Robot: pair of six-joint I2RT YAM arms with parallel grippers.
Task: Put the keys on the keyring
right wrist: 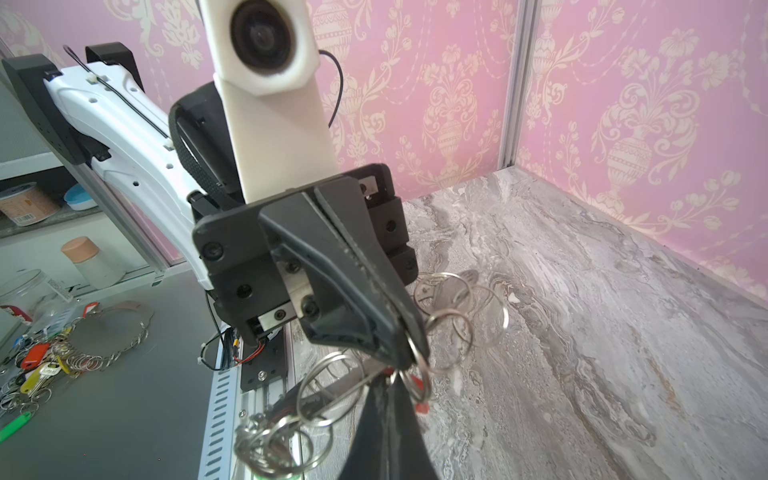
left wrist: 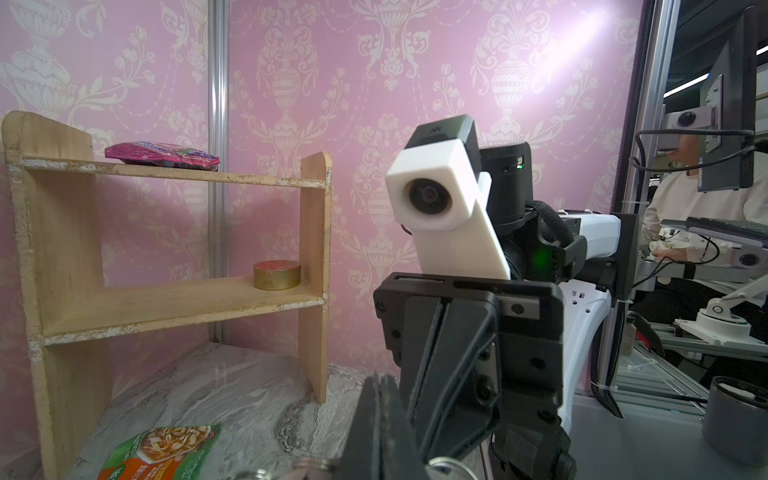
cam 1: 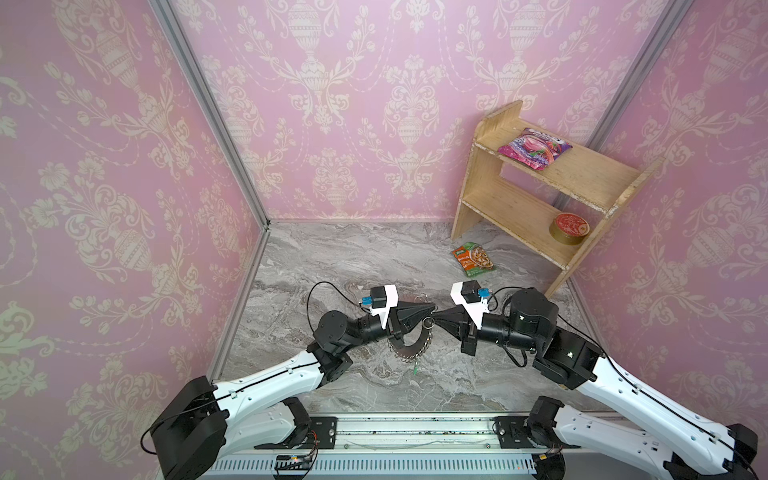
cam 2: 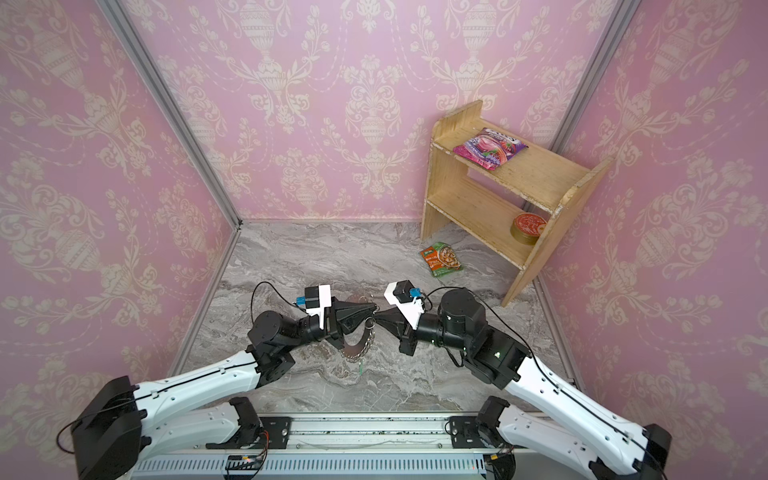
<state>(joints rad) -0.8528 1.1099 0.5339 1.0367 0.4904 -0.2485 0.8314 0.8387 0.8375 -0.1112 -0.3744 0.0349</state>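
Keyring (cam 1: pixel 409 347) (cam 2: pixel 356 345): flat grey metal ring edged with wire loops, at the middle of the marble-patterned table (cam 1: pixel 374 257), mostly under the left gripper (cam 1: pixel 432 308) (right wrist: pixel 411 347). In both top views only its near arc and a few far loops show.
Left gripper: jaws closed to a point, pinching one wire loop on the keyring's rim, as the right wrist view shows.
Right gripper (cam 1: pixel 436 320) (right wrist: pixel 392 376): jaws closed, tip to tip with the left gripper among the loops. What it pinches cannot be told.
Red-tagged key (right wrist: pixel 420 405): its red plastic tag hangs just beside the right gripper's tip. No writing readable.
Green-tagged key (cam 1: pixel 414 369) (cam 2: pixel 360 366): green tag just beside the keyring's near edge. No writing readable.
Food packet (cam 1: pixel 473 259) (left wrist: pixel 166 453): orange and green, flat on the table, far and right of the grippers. Print too blurred to read.
Wooden shelf (cam 1: pixel 498 203): far right corner.
Pink-purple packet (cam 1: pixel 534 147): on the top shelf, lettering unreadable.
Gold tin (cam 1: pixel 568 230) (left wrist: pixel 277 274): round, red lid, on the lower shelf, lettering too small to read.
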